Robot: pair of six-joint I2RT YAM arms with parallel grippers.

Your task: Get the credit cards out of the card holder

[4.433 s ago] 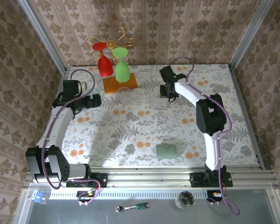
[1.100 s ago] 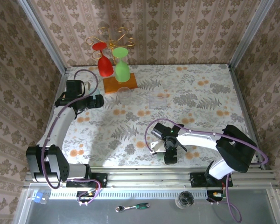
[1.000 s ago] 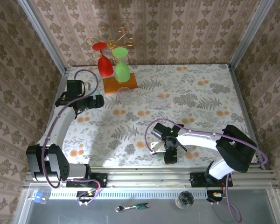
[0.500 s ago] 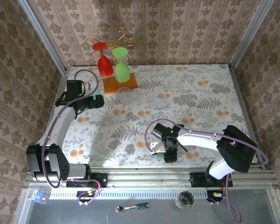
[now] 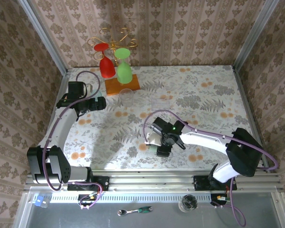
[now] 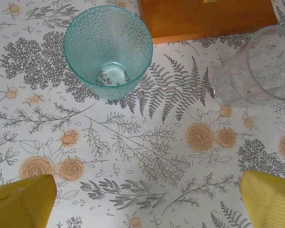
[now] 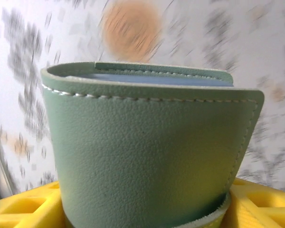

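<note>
Across the flower-printed tablecloth point(image 5: 204, 95), walled in by damask paper, both arms reach out. Near the front edge the right gripper point(image 5: 161, 148) clamps the folded card holder point(image 7: 147, 156); its wrist view adds yellow fingers point(image 7: 19, 209) at either side and a bluish lining on top. The left gripper point(image 6: 147, 199) gapes wide near a teal cup point(image 6: 108, 50) and a clear cup point(image 6: 263, 66)

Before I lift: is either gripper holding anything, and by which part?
The right gripper clamps the card holder across its lower end, nearest the wrist camera. The left gripper is open, holding nothing.
</note>
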